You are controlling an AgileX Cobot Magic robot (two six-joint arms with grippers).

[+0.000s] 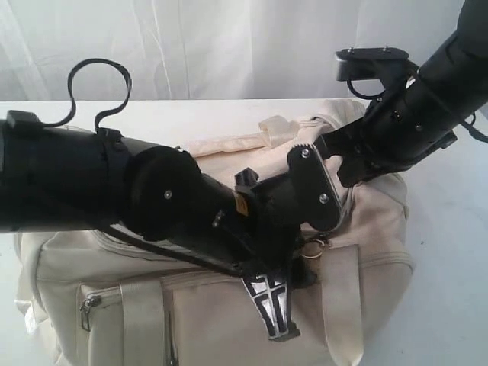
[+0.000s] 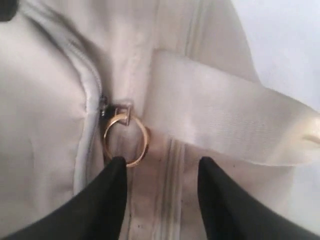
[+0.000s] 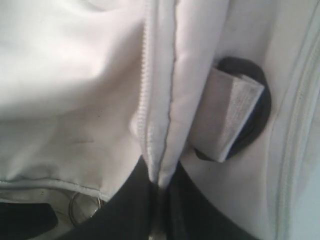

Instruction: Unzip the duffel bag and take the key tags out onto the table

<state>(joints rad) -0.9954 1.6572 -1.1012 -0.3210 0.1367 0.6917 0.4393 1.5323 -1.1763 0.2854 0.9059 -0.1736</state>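
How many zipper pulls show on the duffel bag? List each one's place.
2. One grey pull at the side pocket's left end in the exterior view; one gold ring pull on the duffel bag's top zipper, before the left gripper, jaws open. Others may be hidden.

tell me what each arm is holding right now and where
Right jaws pinch the cream-beige fabric duffel bag by a fold beside its zipper; left jaws hold nothing.

Curtain (image 1: 229, 46), white, sheer, plain and unpatterned; hung in soft vertical folds; spans the whole width of the exterior view at the back; lit brighter toward the upper left
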